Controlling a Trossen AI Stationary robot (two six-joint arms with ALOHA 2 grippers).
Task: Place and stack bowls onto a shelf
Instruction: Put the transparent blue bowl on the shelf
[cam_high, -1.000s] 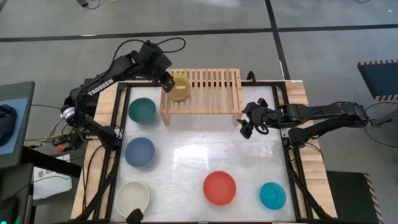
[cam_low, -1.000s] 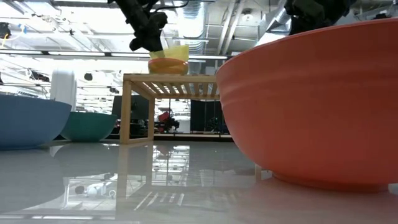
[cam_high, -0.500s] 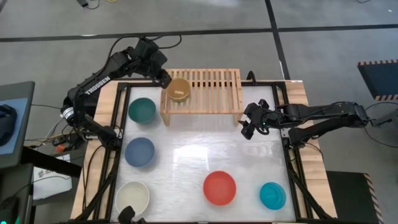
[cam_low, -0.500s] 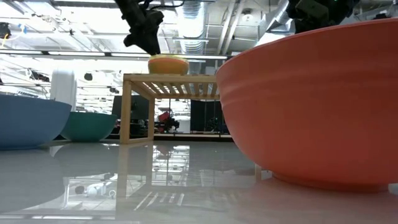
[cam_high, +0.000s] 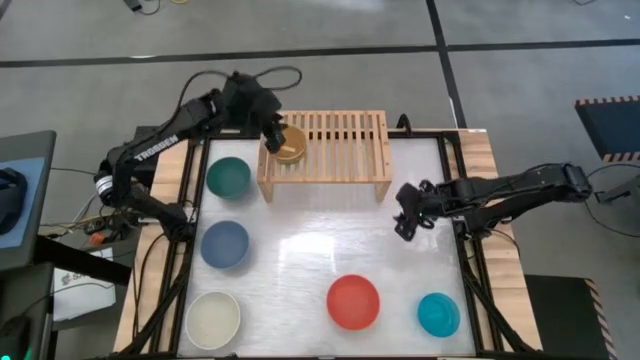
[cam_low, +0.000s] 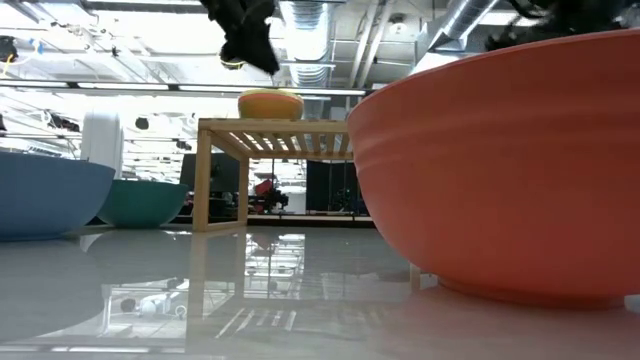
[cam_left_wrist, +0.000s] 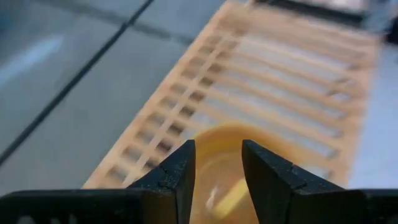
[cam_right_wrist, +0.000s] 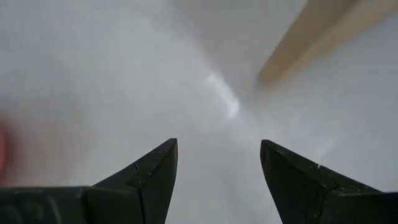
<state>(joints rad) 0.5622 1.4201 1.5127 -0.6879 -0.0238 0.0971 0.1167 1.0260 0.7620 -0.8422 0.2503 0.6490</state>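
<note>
— Released since a second ago? The left gripper has lifted, fingers parted, empty
— Yes; the yellow bowl sits on the shelf. The right gripper hangs part open over the table

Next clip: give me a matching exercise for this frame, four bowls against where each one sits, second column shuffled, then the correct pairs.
Column one:
1. yellow bowl
2. cream bowl
3. red bowl
4. dark green bowl

Column two:
A. table, beside the shelf's left leg
B. on the shelf's slatted top, left end
C. table's near left corner
D. table's near edge, left of the teal bowl

Pairs: 1-B, 2-C, 3-D, 4-A
</note>
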